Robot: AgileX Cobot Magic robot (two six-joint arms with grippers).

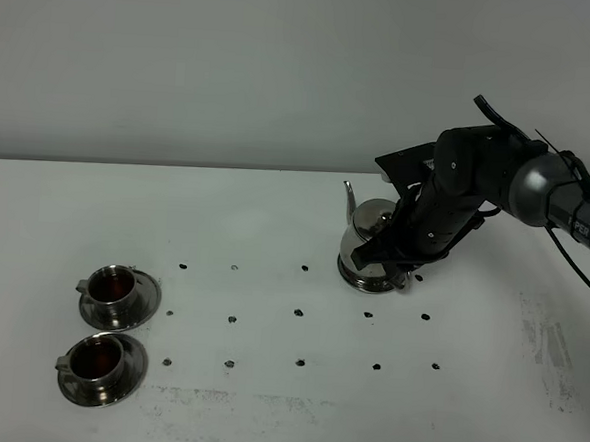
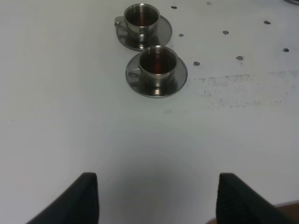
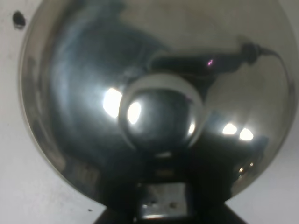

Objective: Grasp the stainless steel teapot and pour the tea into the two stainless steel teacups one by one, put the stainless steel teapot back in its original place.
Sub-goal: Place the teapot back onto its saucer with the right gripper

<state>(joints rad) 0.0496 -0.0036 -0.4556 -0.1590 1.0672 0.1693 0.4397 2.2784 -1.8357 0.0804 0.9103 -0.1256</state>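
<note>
1. From the high camera, the stainless steel teapot (image 1: 366,247) stands upright on the white table (image 1: 274,230), well to the right of the two teacups, its thin spout rising on the side away from the arm.
2. The right gripper (image 1: 398,264) is down at the teapot's handle side, clamped tight on the handle as far as I can see; the arm covers the grip itself.
3. The right wrist view adds only the mirror-bright lid and its round knob (image 3: 161,116), seen from straight above.
4. The far teacup (image 1: 112,286) and the near teacup (image 1: 95,359) sit on saucers, side by side; both hold dark reddish tea (image 2: 156,64).
5. Only the left wrist view shows the left gripper (image 2: 156,198): spread wide, holding nothing, well back from the cups.
</note>
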